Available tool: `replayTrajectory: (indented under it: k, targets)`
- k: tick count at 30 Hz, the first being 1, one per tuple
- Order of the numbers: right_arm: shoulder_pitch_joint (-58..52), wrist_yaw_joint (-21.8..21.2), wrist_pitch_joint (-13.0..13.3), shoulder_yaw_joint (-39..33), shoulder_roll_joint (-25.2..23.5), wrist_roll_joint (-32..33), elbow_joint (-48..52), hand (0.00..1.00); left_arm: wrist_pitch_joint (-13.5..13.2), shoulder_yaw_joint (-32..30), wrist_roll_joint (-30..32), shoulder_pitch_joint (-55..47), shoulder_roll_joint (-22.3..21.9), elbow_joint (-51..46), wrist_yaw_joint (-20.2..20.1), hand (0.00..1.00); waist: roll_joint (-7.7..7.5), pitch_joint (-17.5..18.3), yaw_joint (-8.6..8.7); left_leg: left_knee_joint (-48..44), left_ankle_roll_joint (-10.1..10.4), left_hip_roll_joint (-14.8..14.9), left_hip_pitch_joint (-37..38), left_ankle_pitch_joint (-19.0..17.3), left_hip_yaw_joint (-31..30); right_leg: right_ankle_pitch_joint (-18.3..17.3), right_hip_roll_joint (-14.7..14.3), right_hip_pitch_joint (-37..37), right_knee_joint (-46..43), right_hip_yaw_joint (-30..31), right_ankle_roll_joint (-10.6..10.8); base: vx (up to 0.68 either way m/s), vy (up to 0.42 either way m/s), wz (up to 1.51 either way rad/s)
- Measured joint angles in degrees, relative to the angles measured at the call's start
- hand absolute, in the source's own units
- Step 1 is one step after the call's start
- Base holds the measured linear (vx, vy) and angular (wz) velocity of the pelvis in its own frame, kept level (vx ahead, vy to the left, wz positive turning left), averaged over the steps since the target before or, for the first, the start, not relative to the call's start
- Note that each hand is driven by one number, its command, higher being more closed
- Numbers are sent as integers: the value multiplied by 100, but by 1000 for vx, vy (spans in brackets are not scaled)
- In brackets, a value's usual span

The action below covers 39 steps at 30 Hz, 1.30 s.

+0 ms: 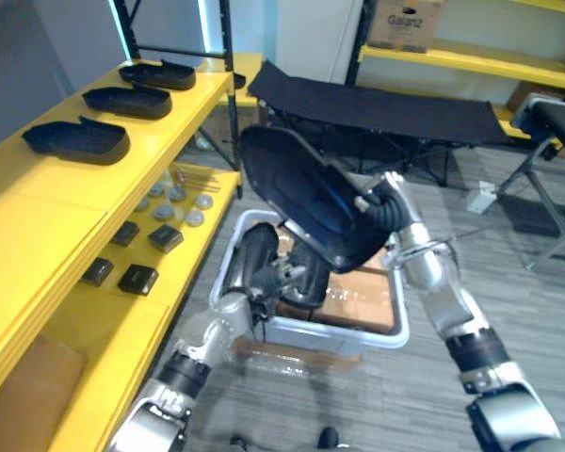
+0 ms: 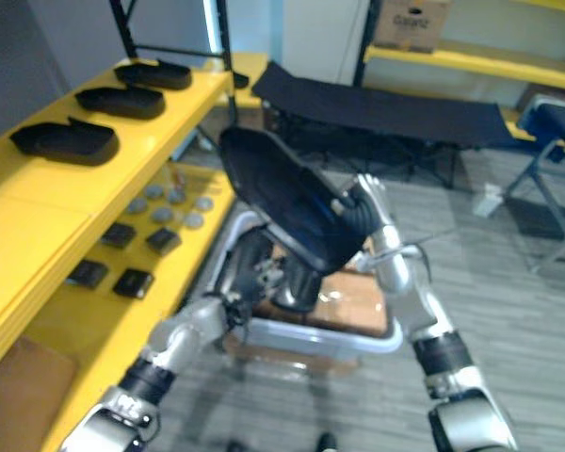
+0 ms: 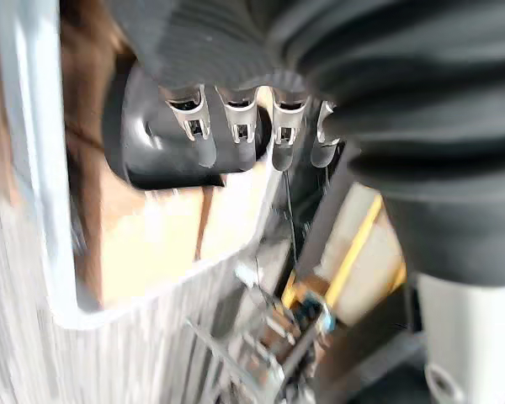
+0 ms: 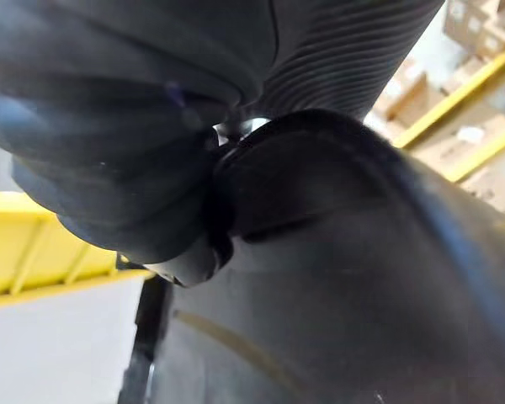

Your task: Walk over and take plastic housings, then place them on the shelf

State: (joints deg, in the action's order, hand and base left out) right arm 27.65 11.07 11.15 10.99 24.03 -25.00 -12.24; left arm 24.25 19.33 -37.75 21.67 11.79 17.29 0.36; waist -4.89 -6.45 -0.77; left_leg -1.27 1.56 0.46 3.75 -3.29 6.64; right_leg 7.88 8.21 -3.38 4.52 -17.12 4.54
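My right hand (image 1: 380, 204) is shut on a large black plastic housing (image 1: 301, 200), holding it tilted in the air above a white bin (image 1: 396, 331). The same housing (image 4: 337, 278) shows close up in the right wrist view, with the fingers hidden behind it. My left hand (image 1: 266, 281) reaches into the bin, and its fingers (image 3: 236, 126) are spread open beside a second black housing (image 3: 172, 160) that stands inside. On the top level of the yellow shelf (image 1: 38, 226) at the left lie three more black housings (image 1: 77, 139), one behind the other.
The shelf's lower level carries small black blocks (image 1: 137, 278) and grey discs (image 1: 176, 195). Brown cardboard (image 1: 358, 294) lies in the bin. A black folding cot (image 1: 377, 105) stands behind the bin, a dark bench (image 1: 557, 122) at the right, and a carton (image 1: 405, 24) on the far yellow rack.
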Motion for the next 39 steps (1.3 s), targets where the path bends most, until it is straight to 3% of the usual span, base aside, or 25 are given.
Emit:
replayTrajectory:
  k: [6,14,19,28,29,39]
  targets:
    - [15,-6,29,172,-152,1,-157,100,-200,-15,-22,-183,-130,289,9,0,-7,7,-26,-14,0,-1,0,0,-10,0,3,-14,0,-6,1,0,0,0]
    - [-59,-16,167,264,-420,1,-288,100,-978,-35,-537,-310,-372,317,167,0,-10,9,-26,-18,-1,0,0,-1,-8,0,4,-16,0,-6,1,0,0,0]
    - [-329,-75,263,444,-621,-8,-502,100,-1486,-63,-1270,-311,-491,316,119,0,-33,26,-32,-17,0,0,9,-1,-9,0,7,-28,0,-11,1,0,0,0]
    - [-497,31,425,433,-822,12,-501,100,-1992,-70,-2025,-334,-538,114,264,0,-64,51,-26,-31,0,6,20,-2,-10,-1,38,-51,0,-19,1,0,0,0]
    - [-515,36,425,433,-838,16,-501,100,-2055,-87,-2098,-334,-538,44,315,100,-68,54,-25,-31,0,5,20,-2,-11,-1,39,-51,0,-20,1,0,0,0]
    - [-704,272,523,419,-952,171,-522,100,-2276,-122,-2195,-334,-543,-271,395,100,-169,123,-8,-35,1,1,17,-2,-36,0,46,-61,0,-39,1,0,0,0]
